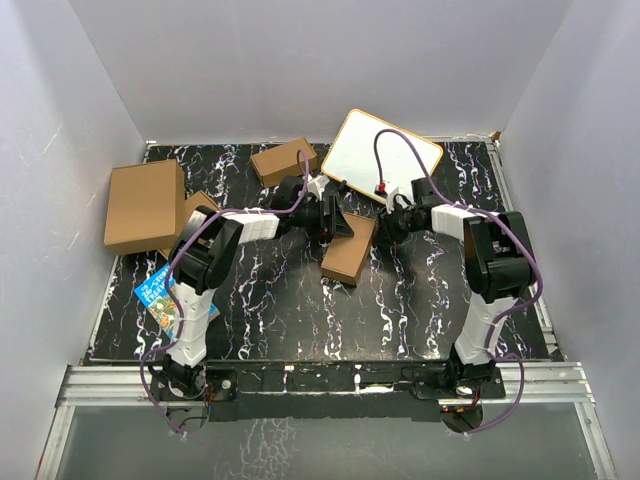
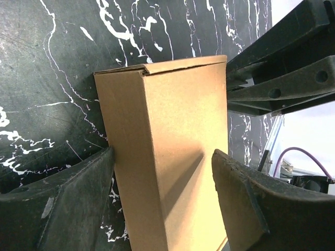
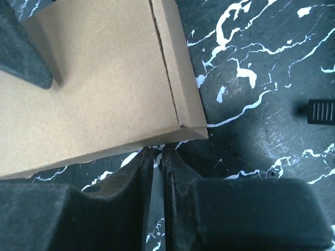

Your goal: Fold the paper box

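Paper box [image 1: 348,252]: lies at the middle of the top view on the black marbled counter [image 1: 290,320], with both arms' tips at its upper end.

Left fingers [image 2: 57,201]: spread wide, astride the box. The one at lower left of the left wrist view rests against the box's side wall. The one at lower right overlaps the top face and throws a shadow on it; I cannot tell whether it touches. I can confirm no squeeze, so I log them as open around the box.

Right fingers [image 3: 220,209]: all but closed, with a thin slit between them and nothing in it. The tips sit just beside the box's lower edge, near its corner, over bare counter.

Progress, my judgement: the box reads as a closed block, walls up and lid down. What is left is seating the lid fully, as the seam at the far end gapes a little in the left wrist view.

Views: only the right wrist view shows the long seam running tight to the corner. Only the top view shows the surroundings: a bigger carton [image 1: 145,205] at the left, a second small brown box [image 1: 283,162] and a white board [image 1: 388,158] at the top, and a picture booklet [image 1: 165,295] at lower left. None touches the paper box as far as I can see.
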Controlling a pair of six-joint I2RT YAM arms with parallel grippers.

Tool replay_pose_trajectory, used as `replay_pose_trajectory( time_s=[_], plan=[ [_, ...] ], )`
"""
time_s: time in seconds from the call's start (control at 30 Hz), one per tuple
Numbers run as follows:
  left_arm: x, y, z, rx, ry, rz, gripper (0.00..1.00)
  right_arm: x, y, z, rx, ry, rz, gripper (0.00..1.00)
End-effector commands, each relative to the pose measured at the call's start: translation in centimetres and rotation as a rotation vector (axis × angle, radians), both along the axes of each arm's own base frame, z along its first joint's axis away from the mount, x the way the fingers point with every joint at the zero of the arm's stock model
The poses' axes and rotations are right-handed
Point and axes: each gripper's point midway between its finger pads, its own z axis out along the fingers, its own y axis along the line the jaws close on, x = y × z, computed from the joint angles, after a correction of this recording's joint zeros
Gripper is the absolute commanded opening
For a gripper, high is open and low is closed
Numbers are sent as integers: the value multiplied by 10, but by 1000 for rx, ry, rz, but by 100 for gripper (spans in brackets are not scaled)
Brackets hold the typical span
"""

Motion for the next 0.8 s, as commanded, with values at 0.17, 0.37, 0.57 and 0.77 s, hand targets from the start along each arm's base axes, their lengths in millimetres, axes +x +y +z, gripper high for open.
replay_pose_trajectory(
  time_s=[0.17, 0.37, 0.57, 0.77],
  plan=[
    [17, 31, 42, 32, -96, 141, 83, -30, -27, 46, 104, -96, 121, 19],
    [2, 44, 63, 65, -137, 125, 84, -65, -5, 52, 267, -12, 135, 19],
    [-38, 59, 48, 83, -64, 91, 82, -90, 23, 35, 375, 227, 66, 19],
    [-60, 54, 39, 70, -28, 54, 82, -97, 53, 25, 346, 296, 73, 20]
  ],
)
